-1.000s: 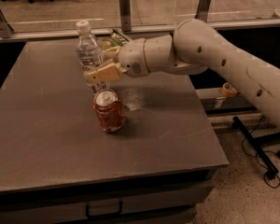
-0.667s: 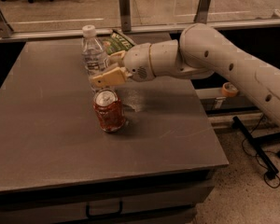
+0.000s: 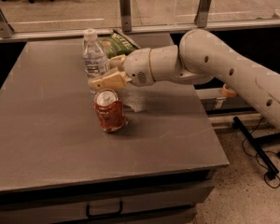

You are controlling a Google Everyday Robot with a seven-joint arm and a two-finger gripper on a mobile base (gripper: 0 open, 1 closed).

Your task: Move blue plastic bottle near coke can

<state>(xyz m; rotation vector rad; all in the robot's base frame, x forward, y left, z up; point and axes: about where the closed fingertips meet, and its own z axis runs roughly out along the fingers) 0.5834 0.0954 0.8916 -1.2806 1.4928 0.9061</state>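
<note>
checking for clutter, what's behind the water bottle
A green chip bag lies behind the bottle, near the table's back edge. Its lower part is covered by the gripper, which holds the bottle just behind the can.

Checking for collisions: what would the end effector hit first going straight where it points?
The bottle: the end effector, behind the can, points left in the picture and grips it. Beyond, the way looks free, though depth is unclear.

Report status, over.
Gripper closed on bottle, low on its body. Bottle upright, just behind can, not touching. Chip bag behind bottle, not in the path.
</note>
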